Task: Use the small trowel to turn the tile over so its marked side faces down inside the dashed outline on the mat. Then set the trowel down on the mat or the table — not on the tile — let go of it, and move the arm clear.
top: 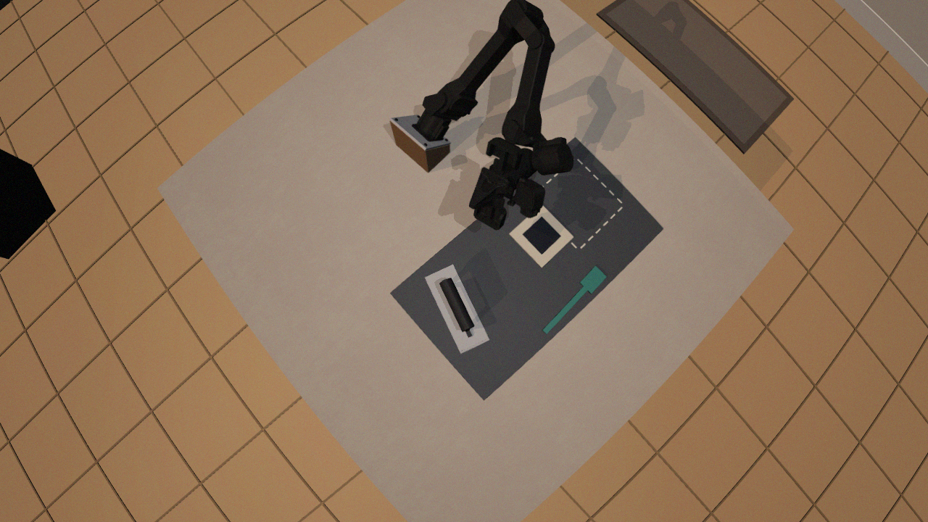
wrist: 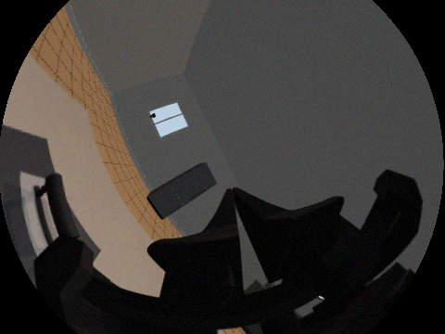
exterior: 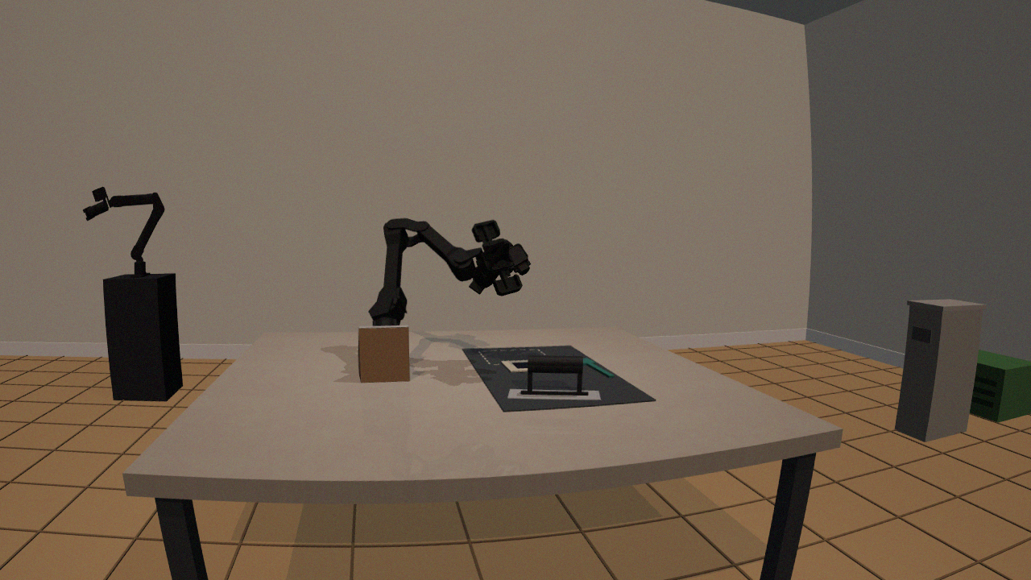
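Observation:
My gripper (wrist: 232, 192) (exterior: 515, 259) is shut and empty. It hangs high above the table. The square tile (top: 519, 233) has a cream border and a dark centre facing up. It lies flat on the dark mat (top: 483, 383) (exterior: 504, 405), beside the dashed outline (top: 599, 227). A flat teal paddle-shaped tool (top: 565, 309) (exterior: 598, 366) lies along the mat's right edge. A white plate (top: 478, 337) (exterior: 515, 394) bears a raised black handle (top: 457, 304) (exterior: 555, 364), like a trowel, near the mat's other end. I cannot tell which tool is the small trowel.
The arm's base stands on a brown box (top: 409, 146) (exterior: 383, 353) on the table (top: 291, 214) (exterior: 324, 447). A brown panel (top: 707, 71) is past the table edge at upper right in the top view. Another arm stands on a black pedestal (exterior: 137, 338) beyond the table.

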Tool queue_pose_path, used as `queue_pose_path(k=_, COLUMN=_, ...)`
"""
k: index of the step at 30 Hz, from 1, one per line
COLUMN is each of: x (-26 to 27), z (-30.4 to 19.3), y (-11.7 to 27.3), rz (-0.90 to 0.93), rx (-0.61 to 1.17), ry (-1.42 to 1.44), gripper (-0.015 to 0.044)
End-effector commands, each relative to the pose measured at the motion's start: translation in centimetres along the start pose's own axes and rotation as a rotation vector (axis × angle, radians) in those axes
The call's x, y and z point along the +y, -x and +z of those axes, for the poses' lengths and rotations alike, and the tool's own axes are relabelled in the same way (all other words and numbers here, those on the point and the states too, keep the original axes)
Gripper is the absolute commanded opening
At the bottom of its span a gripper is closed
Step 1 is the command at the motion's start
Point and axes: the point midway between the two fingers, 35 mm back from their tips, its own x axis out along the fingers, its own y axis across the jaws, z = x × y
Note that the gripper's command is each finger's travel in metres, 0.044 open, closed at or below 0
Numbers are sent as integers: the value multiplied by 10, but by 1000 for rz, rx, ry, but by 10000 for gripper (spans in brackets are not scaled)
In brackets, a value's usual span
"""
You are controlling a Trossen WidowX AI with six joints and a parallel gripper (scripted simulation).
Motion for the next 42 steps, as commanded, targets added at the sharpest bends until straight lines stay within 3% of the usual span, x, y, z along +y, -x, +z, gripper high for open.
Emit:
queue_pose_path(k=1, x=0, z=0, y=0, rz=0, rx=0, ry=0, gripper=0)
queue_pose_path(k=7, x=0, z=0, y=0, rz=0, rx=0, ry=0, gripper=0)
queue_pose_path(k=11, x=0, z=0, y=0, rz=0, rx=0, ry=0, gripper=100)
queue_pose_path(k=32, x=0, z=0, y=0, rz=0, rx=0, ry=0, gripper=100)
queue_pose_path(k=36, x=0, z=0, y=0, rz=0, rx=1, ry=0, gripper=0)
queue_pose_path(k=42, x=0, z=0, y=0, rz=0, rx=1, ry=0, gripper=0)
